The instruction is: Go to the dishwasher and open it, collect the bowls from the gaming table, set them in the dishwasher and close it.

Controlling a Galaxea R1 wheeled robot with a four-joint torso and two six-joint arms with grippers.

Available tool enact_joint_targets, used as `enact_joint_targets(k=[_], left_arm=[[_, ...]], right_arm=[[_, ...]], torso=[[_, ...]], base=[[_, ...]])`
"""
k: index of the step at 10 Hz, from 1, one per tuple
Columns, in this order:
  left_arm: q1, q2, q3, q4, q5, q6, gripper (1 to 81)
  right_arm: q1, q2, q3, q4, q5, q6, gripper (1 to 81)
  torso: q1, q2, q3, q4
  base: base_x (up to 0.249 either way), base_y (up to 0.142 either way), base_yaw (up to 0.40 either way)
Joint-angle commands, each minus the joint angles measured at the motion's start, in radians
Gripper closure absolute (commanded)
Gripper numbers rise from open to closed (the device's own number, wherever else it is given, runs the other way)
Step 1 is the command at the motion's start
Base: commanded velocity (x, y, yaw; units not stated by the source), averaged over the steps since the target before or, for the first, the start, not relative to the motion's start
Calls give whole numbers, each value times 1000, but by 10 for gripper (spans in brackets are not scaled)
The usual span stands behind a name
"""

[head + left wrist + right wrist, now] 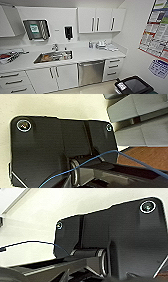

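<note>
Dishwasher (91,72): door shut, under the counter (100,53), near the sink (53,56).
Grippers: state cannot be told.
Risk: bin (133,86) close beside — base could clip it on approach.

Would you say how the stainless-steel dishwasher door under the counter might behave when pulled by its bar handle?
The stainless-steel dishwasher door looks rigid, so it probably swings as one stiff panel. Its smooth horizontal bar handle may be slippery.

wrist plate (50,149): black, ringed round corner fittings | cable (100,156): thin, blue | bar joint: silver-banded
</note>
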Motion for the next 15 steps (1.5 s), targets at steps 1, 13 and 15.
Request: enact_joint_targets(k=[1, 13, 15], left_arm=[[-47, -16, 17, -3, 52, 5, 10], [-47, -18, 17, -3, 52, 4, 10], [-47, -18, 17, -3, 52, 4, 10]], right_arm=[[48, -16, 12, -2, -49, -4, 10], [54, -8, 7, -2, -49, -4, 10], [54, -10, 7, -2, -49, -4, 10]], torso=[[1, 0, 0, 0], [1, 0, 0, 0], [1, 0, 0, 0]], base=[[101, 72, 0], [101, 40, 0], [101, 0, 0]])
